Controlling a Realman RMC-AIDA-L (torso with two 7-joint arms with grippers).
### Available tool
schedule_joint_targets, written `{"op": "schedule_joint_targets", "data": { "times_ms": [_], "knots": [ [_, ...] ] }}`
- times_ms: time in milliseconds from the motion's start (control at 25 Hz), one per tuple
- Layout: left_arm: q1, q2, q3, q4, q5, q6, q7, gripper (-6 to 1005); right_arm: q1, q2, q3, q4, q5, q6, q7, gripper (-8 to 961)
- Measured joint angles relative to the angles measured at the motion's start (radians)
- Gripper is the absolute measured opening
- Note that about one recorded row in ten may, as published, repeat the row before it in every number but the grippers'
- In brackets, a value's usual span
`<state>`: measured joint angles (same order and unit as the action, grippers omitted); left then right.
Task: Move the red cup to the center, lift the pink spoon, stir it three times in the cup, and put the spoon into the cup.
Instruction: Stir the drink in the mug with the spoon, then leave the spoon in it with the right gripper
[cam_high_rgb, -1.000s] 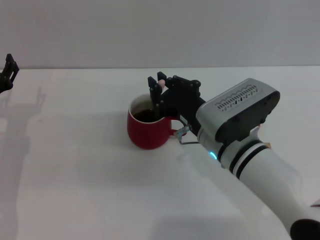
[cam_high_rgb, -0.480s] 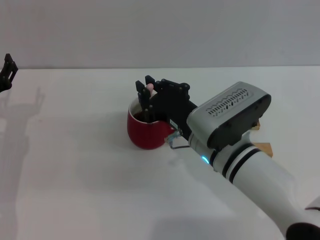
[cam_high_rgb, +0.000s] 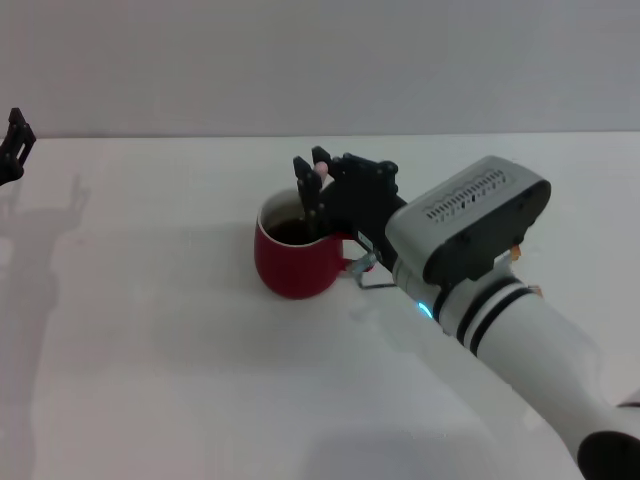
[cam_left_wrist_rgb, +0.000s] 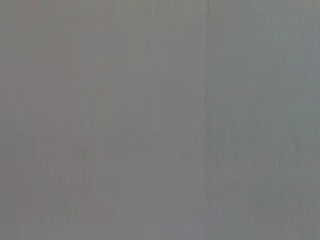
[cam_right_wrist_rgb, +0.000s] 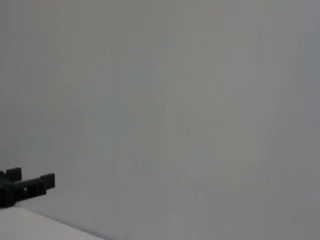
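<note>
The red cup (cam_high_rgb: 293, 262) stands on the white table near the middle, dark liquid showing inside its white rim. My right gripper (cam_high_rgb: 314, 190) hangs over the cup's right rim, fingers nearly level and shut on the pink spoon (cam_high_rgb: 320, 169). Only the spoon's pale pink handle tip shows above the fingers; its bowl is hidden in the cup. The left gripper (cam_high_rgb: 14, 145) is parked at the far left edge of the head view and also appears as a small black shape (cam_right_wrist_rgb: 22, 186) in the right wrist view.
The white table (cam_high_rgb: 150, 360) spreads wide around the cup. A bit of a wooden block (cam_high_rgb: 517, 254) peeks out behind my right arm. The left wrist view holds only a plain grey wall.
My right gripper with the spoon swung left across the cup half a second ago and has now moved back to the right side of the rim. The cup stayed put.
</note>
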<state>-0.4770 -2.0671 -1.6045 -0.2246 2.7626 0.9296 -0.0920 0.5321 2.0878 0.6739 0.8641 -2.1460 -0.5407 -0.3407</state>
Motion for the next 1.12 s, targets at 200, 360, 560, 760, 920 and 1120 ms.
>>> {"op": "schedule_joint_targets", "data": {
  "times_ms": [200, 360, 560, 760, 920, 1120],
  "knots": [
    [0.0, -0.001, 0.0, 0.001, 0.0, 0.0, 0.0, 834, -0.036, -0.002, -0.022, 0.034, -0.006, 0.001, -0.001, 168],
    [0.001, -0.001, 0.0, -0.001, 0.0, 0.0, 0.0, 834, -0.055, -0.003, -0.049, 0.073, -0.008, -0.005, -0.011, 168],
    [0.001, -0.001, 0.0, -0.003, 0.0, -0.001, 0.0, 834, -0.028, 0.001, -0.053, 0.065, -0.009, -0.006, -0.012, 168],
    [0.002, -0.001, 0.0, -0.003, 0.0, 0.0, 0.0, 834, 0.011, 0.002, -0.026, 0.024, -0.004, -0.007, -0.006, 168],
    [0.002, -0.001, 0.0, -0.004, 0.0, 0.0, -0.003, 834, 0.026, 0.001, 0.001, 0.002, -0.004, -0.006, -0.006, 168],
    [0.003, -0.001, 0.0, -0.004, 0.001, -0.001, -0.008, 834, 0.007, -0.001, 0.005, 0.003, -0.003, -0.001, -0.006, 167]
  ]
}}
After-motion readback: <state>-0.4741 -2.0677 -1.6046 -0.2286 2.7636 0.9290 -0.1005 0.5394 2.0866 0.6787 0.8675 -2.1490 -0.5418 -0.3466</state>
